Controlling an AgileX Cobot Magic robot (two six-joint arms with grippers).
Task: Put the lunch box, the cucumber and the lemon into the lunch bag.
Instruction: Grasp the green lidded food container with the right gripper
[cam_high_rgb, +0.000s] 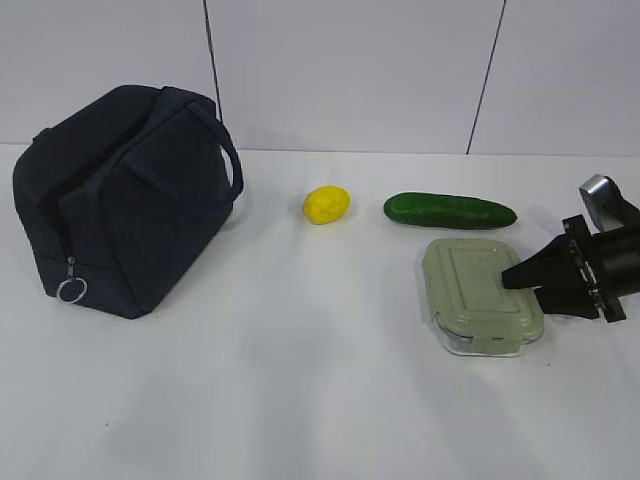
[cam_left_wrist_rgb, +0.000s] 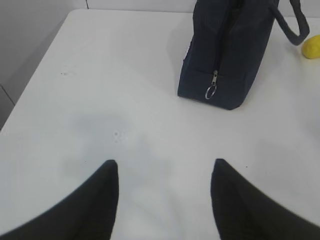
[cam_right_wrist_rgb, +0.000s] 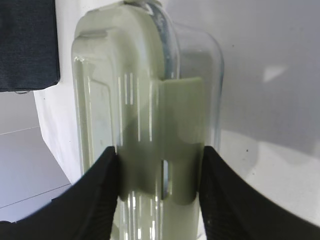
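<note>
The lunch box (cam_high_rgb: 478, 290), clear with a pale green lid, lies at the right of the table. My right gripper (cam_high_rgb: 510, 284) is at its right end. In the right wrist view the lunch box (cam_right_wrist_rgb: 135, 100) is seen edge-on, with the right gripper (cam_right_wrist_rgb: 159, 155) shut on its clip end and both fingers pressed against it. The cucumber (cam_high_rgb: 450, 210) lies just behind the box, and the lemon (cam_high_rgb: 326, 204) sits left of it. The navy lunch bag (cam_high_rgb: 120, 200) stands far left. My left gripper (cam_left_wrist_rgb: 164, 165) hangs open over bare table, short of the lunch bag (cam_left_wrist_rgb: 230, 50).
The bag's silver zipper ring (cam_high_rgb: 71, 290) hangs low on its near end, also seen as the ring (cam_left_wrist_rgb: 210, 92) in the left wrist view. The table's left edge (cam_left_wrist_rgb: 30, 85) runs beside the left gripper. A white wall stands behind the table.
</note>
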